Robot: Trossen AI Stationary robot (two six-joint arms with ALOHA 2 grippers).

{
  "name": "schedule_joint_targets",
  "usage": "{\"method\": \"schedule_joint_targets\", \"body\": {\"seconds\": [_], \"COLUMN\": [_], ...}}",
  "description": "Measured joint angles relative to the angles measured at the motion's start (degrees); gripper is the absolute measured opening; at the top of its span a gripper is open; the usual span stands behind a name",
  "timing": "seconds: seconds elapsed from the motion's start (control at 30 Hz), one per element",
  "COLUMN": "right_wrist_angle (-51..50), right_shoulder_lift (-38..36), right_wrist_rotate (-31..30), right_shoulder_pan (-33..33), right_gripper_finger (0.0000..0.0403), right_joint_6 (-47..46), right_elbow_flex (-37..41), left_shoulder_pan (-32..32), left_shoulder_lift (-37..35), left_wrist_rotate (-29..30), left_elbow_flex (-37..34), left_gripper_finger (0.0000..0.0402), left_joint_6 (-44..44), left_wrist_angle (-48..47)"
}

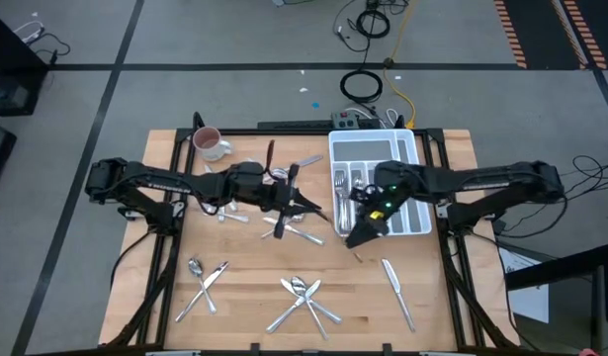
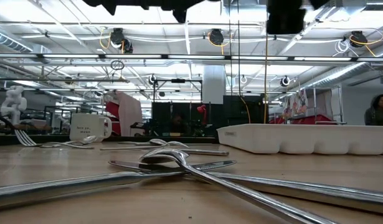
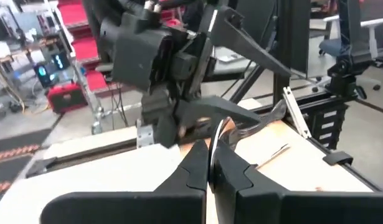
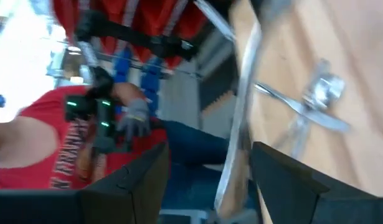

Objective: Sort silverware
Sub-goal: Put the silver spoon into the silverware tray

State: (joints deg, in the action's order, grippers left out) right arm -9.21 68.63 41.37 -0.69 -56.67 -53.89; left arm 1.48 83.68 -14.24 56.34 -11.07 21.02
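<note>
The white mug has dark lettering on its side, too small to read; it stands at the upper left of the pale wooden table. A person in the right wrist view wears a red shirt with white writing I can't make out.

The silverware is slim, shiny metal, scattered in crossed clusters along the lower middle and lower left of the high view, with one knife at lower right. More pieces lie in the white plastic divided tray, upper right.

The left gripper hovers at mid-table with its dark fingers pressed together; whether it grips anything I cannot tell. The right gripper hangs by the tray's lower left corner, jaws spread wide, and a long metal piece shows between its fingers.
</note>
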Motion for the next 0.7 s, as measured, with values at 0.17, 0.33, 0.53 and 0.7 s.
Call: {"method": "schedule_joint_targets", "body": {"seconds": [0.17,0.33,0.53,0.7], "right_wrist_angle": [-12.28,-18.48,-23.21,-23.73], "right_shoulder_lift": [-6.34,-12.04,-15.33,-15.81], "right_wrist_rotate": [-4.83,-9.29,-14.12,-14.41], "right_shoulder_pan": [0.02,0.01,0.00,0.02], "right_gripper_finger": [0.0222,0.0222,0.0222,0.0222], "right_joint_6": [1.69,1.48,2.18,2.54], "right_elbow_flex": [0.00,0.00,0.00,0.00], "left_shoulder_pan": [3.21,7.62,12.42,14.93], "left_shoulder_lift": [0.04,0.59,6.00,14.63], "left_wrist_rotate": [-0.10,-4.74,-8.89,-16.12], "left_elbow_flex": [-0.02,1.15,10.28,23.07], "left_gripper_finger": [0.0005,0.0005,0.0005,0.0005], "left_joint_6": [4.61,4.79,2.58,-0.76], "left_wrist_angle": [-4.06,-7.36,-13.75,-23.26]}}
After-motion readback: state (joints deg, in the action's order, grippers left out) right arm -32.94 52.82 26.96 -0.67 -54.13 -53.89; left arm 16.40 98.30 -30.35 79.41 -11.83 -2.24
